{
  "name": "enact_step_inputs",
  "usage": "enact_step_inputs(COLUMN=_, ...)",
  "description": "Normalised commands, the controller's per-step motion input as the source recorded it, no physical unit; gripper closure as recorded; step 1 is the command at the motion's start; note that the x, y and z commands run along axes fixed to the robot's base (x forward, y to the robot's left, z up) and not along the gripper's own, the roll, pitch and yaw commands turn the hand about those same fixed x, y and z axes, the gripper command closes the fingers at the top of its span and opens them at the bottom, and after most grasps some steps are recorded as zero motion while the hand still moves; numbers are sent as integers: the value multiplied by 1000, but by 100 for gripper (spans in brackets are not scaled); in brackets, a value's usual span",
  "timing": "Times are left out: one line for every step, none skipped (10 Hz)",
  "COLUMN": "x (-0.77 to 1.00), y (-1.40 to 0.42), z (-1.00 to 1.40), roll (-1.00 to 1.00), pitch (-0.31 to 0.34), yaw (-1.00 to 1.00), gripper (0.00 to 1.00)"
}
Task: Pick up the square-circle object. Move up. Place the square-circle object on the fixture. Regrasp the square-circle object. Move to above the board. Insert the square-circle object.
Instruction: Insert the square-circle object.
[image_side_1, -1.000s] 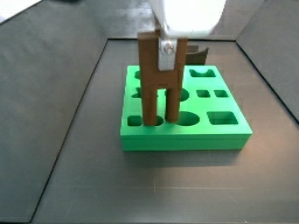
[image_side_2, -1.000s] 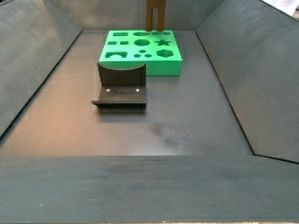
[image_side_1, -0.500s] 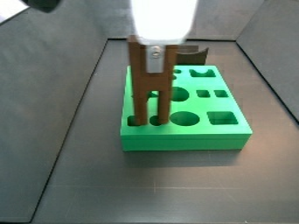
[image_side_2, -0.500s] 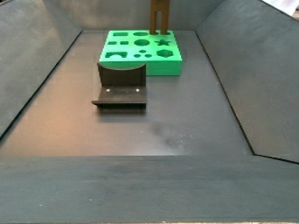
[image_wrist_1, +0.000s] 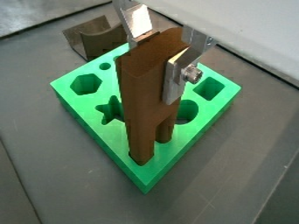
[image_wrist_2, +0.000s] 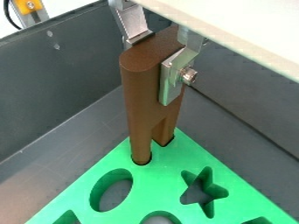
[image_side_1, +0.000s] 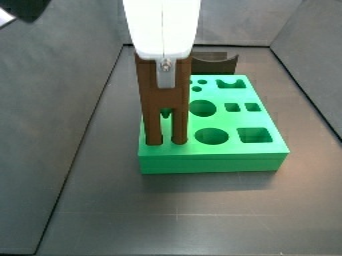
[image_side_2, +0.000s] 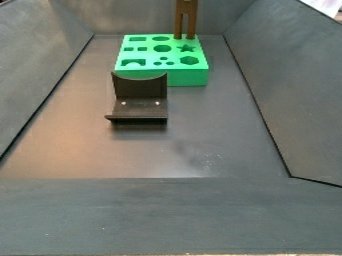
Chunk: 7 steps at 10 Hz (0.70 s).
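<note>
The square-circle object (image_wrist_1: 146, 105) is a tall brown peg with two legs, held upright, and my gripper (image_wrist_1: 158, 52) is shut on its upper part. In a side view the gripper (image_side_1: 166, 68) hangs over the left side of the green board (image_side_1: 214, 158), with the peg (image_side_1: 150, 100) reaching down to the board's top. In a wrist view the rounded leg (image_wrist_2: 142, 105) meets the board (image_wrist_2: 152, 188) at a hole near its edge; how deep it sits I cannot tell. The other side view shows the peg (image_side_2: 185, 20) standing at the far side of the board (image_side_2: 181, 78).
The dark fixture (image_side_2: 138, 100) stands on the floor in front of the board in a side view, and shows behind the board as fixture (image_side_1: 221, 60) and fixture (image_wrist_1: 93, 39). Grey walls (image_side_2: 54, 80) slope up around the floor.
The gripper has carried the peg sideways across the board toward its edge and slightly lower. It has stayed shut on the peg.
</note>
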Motion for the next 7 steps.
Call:
enact_step_inputs(x=74, y=0, z=-349, roll=0, pitch=3, yaw=-106, gripper=100)
enact_step_inputs(x=74, y=0, z=-569, roll=0, pitch=33, yaw=-160, gripper=100)
enact_step_inputs(x=43, y=0, z=-591, roll=0, pitch=0, yaw=-143, gripper=100)
enact_step_inputs(x=31, y=0, z=-680, roll=0, pitch=16, yaw=-60, gripper=100)
enact_step_inputs(x=57, y=0, z=-603, roll=0, pitch=20, yaw=0, gripper=100)
enact_step_inputs(x=114, y=0, z=-294, roll=0, pitch=39, yaw=0, gripper=100)
enact_step_inputs(x=0, y=0, z=0, roll=0, pitch=-7, yaw=0, gripper=100)
